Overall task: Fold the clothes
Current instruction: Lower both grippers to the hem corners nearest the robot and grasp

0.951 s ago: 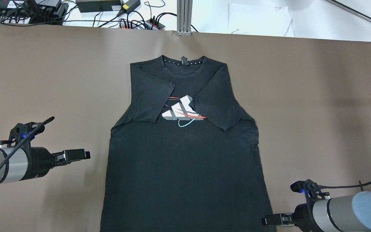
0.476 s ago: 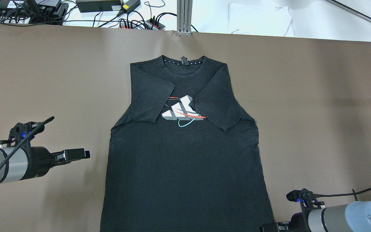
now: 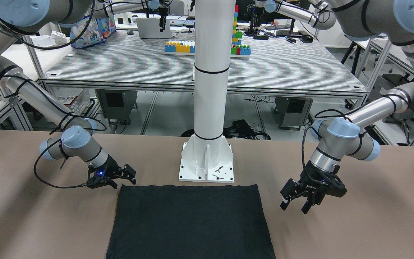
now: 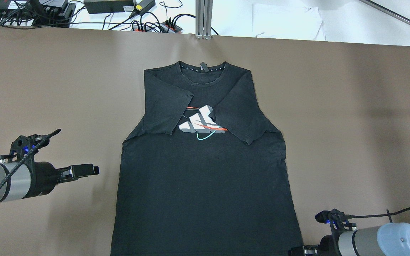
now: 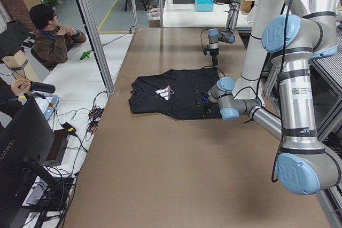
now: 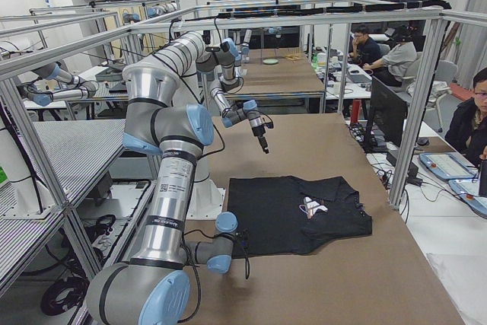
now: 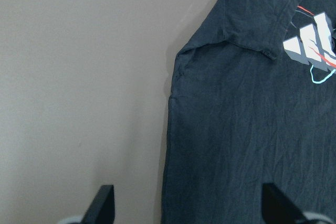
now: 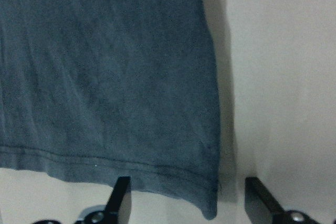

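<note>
A black T-shirt (image 4: 205,177) with a white, red and teal logo (image 4: 201,124) lies flat on the brown table, both sleeves folded in over the chest. My left gripper (image 4: 84,170) is open and empty. It hovers just left of the shirt's left side seam, and the left wrist view (image 7: 189,203) shows its fingers wide apart. My right gripper (image 8: 189,198) is open at the shirt's near right hem corner (image 8: 210,208), with the corner between its fingers. In the overhead view the right gripper (image 4: 297,251) is mostly cut off by the frame's edge.
The robot's white pedestal base (image 3: 207,162) stands just behind the shirt's hem. A folded white cloth (image 4: 287,25) and cables with power strips (image 4: 155,25) lie beyond the table's far edge. Operators sit beside the table (image 5: 51,38).
My right arm has drawn back toward the near table edge, so its gripper now sits at the hem corner. My left gripper has barely moved. The shirt is unchanged.
</note>
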Available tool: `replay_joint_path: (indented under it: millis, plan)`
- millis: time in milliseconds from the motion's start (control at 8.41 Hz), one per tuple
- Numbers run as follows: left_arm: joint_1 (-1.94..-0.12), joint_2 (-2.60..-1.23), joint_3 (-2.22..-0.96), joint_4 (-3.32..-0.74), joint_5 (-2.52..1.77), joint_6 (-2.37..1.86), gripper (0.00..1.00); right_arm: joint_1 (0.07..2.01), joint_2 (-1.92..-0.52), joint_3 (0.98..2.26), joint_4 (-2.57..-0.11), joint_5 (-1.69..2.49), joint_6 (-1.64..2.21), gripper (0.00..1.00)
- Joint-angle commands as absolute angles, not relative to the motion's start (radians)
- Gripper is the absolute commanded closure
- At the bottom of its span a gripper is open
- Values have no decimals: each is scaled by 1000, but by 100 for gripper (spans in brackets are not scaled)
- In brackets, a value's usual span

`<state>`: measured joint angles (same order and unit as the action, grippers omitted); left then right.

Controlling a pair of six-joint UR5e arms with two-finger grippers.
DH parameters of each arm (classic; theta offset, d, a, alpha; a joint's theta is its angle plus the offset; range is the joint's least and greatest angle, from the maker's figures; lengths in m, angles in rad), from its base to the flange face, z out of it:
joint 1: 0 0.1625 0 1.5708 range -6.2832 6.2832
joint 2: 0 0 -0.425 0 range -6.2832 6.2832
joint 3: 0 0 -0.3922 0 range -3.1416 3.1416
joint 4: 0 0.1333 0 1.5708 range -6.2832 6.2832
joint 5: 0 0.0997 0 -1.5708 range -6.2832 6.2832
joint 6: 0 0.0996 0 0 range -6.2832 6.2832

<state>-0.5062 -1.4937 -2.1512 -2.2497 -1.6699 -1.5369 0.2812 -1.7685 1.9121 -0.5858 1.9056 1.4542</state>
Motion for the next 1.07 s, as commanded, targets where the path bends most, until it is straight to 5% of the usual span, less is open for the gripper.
replay_joint_path:
  millis: [0, 119, 951]
  plan:
    - [-506, -1494, -2146, -2249, -1666, -1536, 1, 281, -1763, 1905, -584, 1901, 1454, 83]
    - [-506, -1494, -2146, -2249, -1664, -1536, 1, 282, -1764, 1911, -584, 1899, 1454, 100]
    - [-335, -1460, -2151, -2342, -1591, -1603, 1, 293, -1779, 1980, -514, 1910, 1456, 100]
